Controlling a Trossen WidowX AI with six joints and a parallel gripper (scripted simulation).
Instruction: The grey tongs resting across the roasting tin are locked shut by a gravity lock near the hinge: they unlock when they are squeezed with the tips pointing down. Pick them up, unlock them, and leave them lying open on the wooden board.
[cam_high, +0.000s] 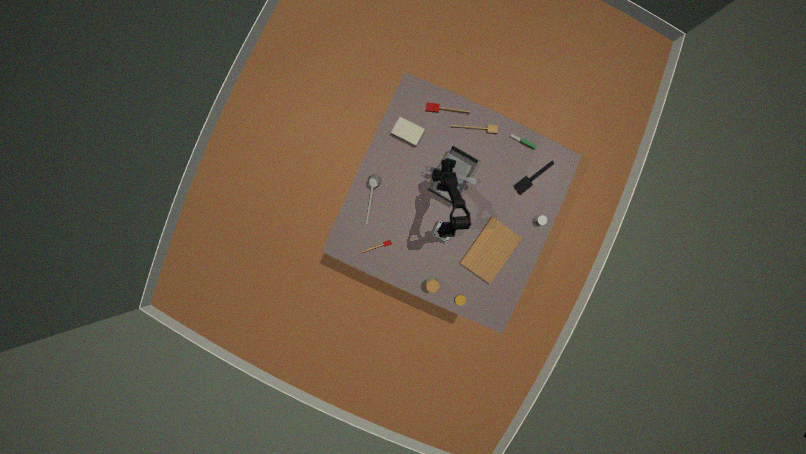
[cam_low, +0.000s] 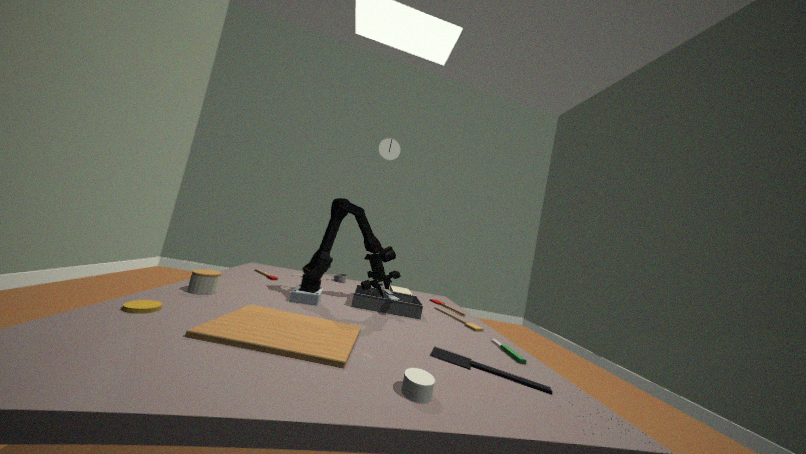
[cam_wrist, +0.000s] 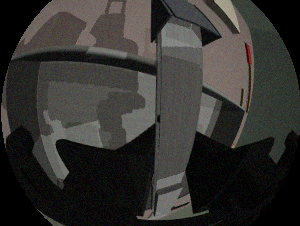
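The grey tongs (cam_high: 470, 180) (cam_low: 390, 294) (cam_wrist: 180, 100) lie across the roasting tin (cam_high: 465, 155) (cam_low: 389, 305), their two arms close together. In the wrist view they run lengthwise up the middle, with a dark block at the upper end. My gripper (cam_low: 382, 289) (cam_wrist: 168, 128) is low over the tin and shut on the tongs, one finger on each side. In the top view the arm hides the fingers. The wooden board (cam_high: 490, 250) (cam_low: 276, 335) lies flat on the table, away from the tin, with nothing on it.
A black spatula (cam_high: 533, 177) (cam_low: 490, 367), a green-handled tool (cam_high: 524, 142) (cam_low: 513, 353) and a white-topped cylinder (cam_high: 541, 220) (cam_low: 418, 385) are on the table. A cream block (cam_high: 407, 131) lies beyond the tin. A wooden-topped jar (cam_high: 432, 285) (cam_low: 204, 282) and a yellow disc (cam_high: 460, 300) (cam_low: 142, 306) are near the board.
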